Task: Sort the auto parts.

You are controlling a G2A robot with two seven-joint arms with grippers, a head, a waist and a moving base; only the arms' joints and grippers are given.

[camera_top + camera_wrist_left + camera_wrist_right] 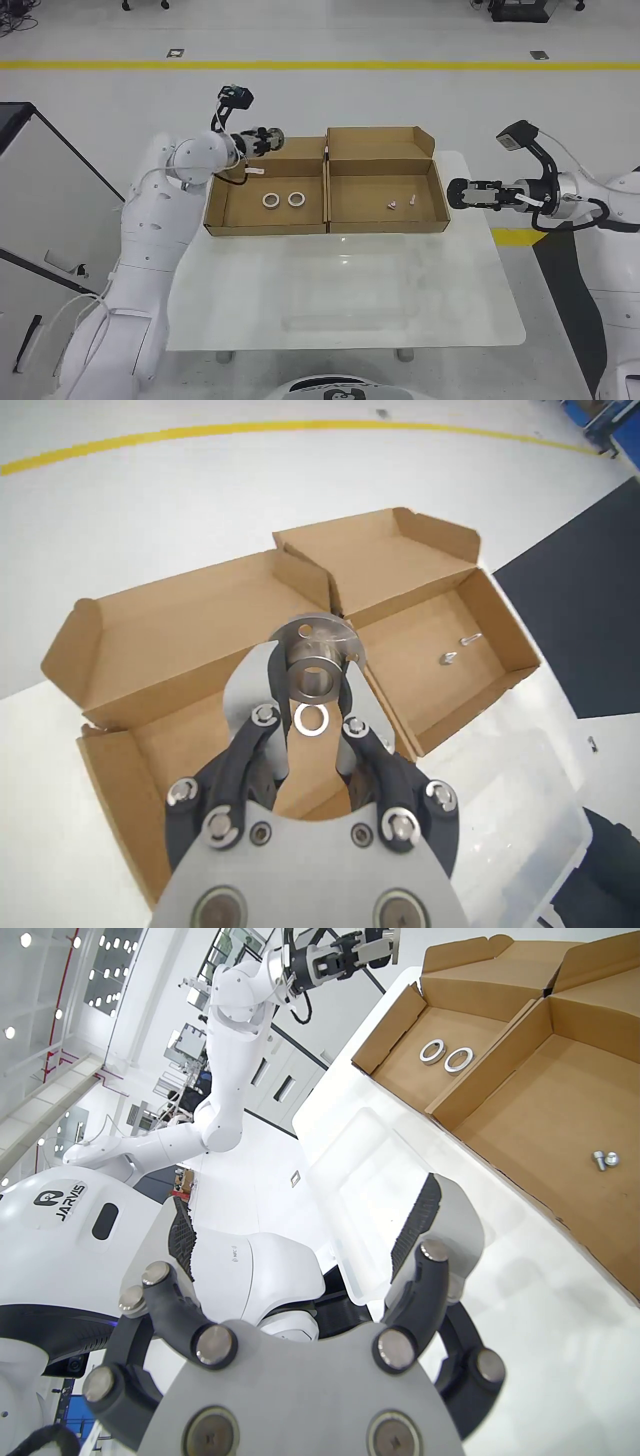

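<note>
In the top view, two open cardboard boxes are set side by side at the far edge of the counter (pixel 350 290). Two rings (pixel 264 200) are laid together in the left box (pixel 240 212), and two bolts (pixel 394 205) close together in the right box (pixel 360 200), so like appears to be grouped with like. The left hand (pixel 268 140) is poised over the back flap of the left box, closed on a flange (pixel 277 138). The right hand (pixel 452 193) is held just off the outer end of the right box, apart from it, probably so that both boxes are left free.

In the left wrist view, the flange (pixel 320 640) is gripped by its hub between the fingers (pixel 276 680), with the disc turned away and the bore facing the camera. A grip on the narrow hub is judged to be firmer than one on the thin disc. One ring (pixel 298 720) is seen on the box floor just below the hub, so the left box is taken to be the flange's likely place.

In the right wrist view, the right hand (pixel 305 1213) is spread wide and nothing is held in it. A clear tray (pixel 350 1168) lies on the counter in front of the boxes.
</note>
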